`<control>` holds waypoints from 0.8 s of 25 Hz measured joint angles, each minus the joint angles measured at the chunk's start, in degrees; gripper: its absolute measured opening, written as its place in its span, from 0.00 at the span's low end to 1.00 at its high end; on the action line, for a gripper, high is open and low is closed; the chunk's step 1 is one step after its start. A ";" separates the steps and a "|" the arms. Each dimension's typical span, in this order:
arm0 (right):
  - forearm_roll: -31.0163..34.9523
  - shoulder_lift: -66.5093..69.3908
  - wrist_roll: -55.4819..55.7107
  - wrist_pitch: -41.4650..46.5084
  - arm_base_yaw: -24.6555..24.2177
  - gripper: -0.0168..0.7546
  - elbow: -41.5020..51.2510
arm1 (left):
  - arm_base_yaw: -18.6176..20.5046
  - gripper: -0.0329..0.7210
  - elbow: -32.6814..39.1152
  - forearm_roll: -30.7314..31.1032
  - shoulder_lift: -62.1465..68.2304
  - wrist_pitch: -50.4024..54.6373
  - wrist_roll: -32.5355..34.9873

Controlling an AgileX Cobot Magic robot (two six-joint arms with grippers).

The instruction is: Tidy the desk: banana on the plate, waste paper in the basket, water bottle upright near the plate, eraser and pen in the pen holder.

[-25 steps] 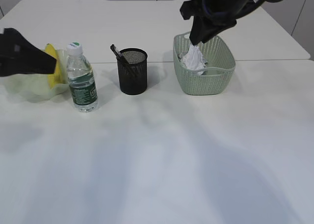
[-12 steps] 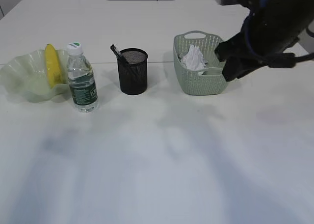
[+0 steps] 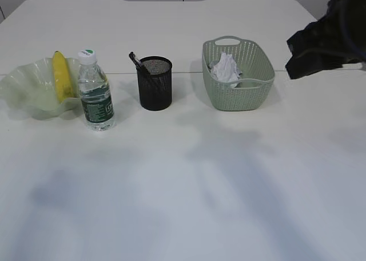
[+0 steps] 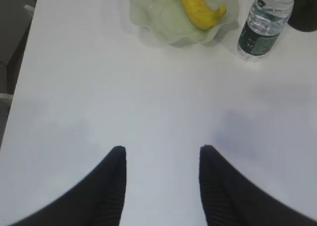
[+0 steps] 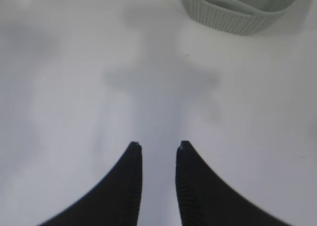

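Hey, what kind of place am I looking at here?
Probably a lab tabletop staged as an office desk: plain white desk, a black mesh pen holder, a green basket holding waste paper.

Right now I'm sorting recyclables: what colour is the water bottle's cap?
White, clearest in the exterior view: bottle cap.

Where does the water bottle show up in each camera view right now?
Exterior view: water bottle stands upright, left of centre, just right of the plate.
Left wrist view: top right, beside the plate's rim.
Right wrist view: only a clear sliver at the top left corner, likely its base.
Shared landmark: the plate holding the banana.
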 joint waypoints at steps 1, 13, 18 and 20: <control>-0.09 -0.79 0.14 0.00 0.00 0.25 0.00 | 0.00 0.50 0.00 0.00 -0.86 0.24 -0.28; -0.74 -16.17 3.46 0.58 0.00 0.25 10.33 | 0.00 0.50 0.00 0.39 -12.84 4.29 -3.27; -2.24 -27.48 7.03 0.94 0.00 0.25 17.08 | 0.00 0.50 0.00 0.39 -18.61 8.65 -3.27; -2.47 -33.01 7.94 1.80 0.00 0.25 18.79 | 0.00 0.50 0.00 0.39 -21.18 10.17 -3.27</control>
